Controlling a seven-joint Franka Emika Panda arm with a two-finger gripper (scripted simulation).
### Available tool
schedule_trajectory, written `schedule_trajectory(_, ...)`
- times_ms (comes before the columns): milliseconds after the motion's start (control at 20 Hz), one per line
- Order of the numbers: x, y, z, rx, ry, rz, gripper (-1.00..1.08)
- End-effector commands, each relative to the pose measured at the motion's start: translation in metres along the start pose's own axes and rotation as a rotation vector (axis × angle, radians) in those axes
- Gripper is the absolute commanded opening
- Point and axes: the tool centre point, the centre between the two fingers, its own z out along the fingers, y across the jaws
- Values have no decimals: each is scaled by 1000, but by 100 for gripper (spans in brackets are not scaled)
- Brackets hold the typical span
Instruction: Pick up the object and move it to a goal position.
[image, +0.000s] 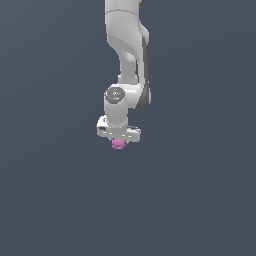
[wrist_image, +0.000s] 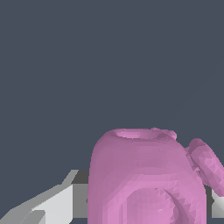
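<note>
Exterior view: arm (image: 126, 45) hangs from the frame's top centre; gripper (image: 118, 140) sits at mid-frame, pointing down; blob (image: 118, 144) peeks out directly beneath it, just below centre, touching its underside.
Wrist view: blob (wrist_image: 146, 179) fills the lower right, lodged between the fingers (wrist_image: 52, 203), one pale finger at lower left, another sliver at the right edge.
Grip: widely parted jaws clamp the blob.
</note>
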Motion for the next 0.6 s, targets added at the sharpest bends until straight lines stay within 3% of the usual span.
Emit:
schedule_trajectory(0, 3, 1, -11, 0, 1, 0, -100)
schedule_trajectory(550, 23, 6, -102, 0, 1, 1, -100)
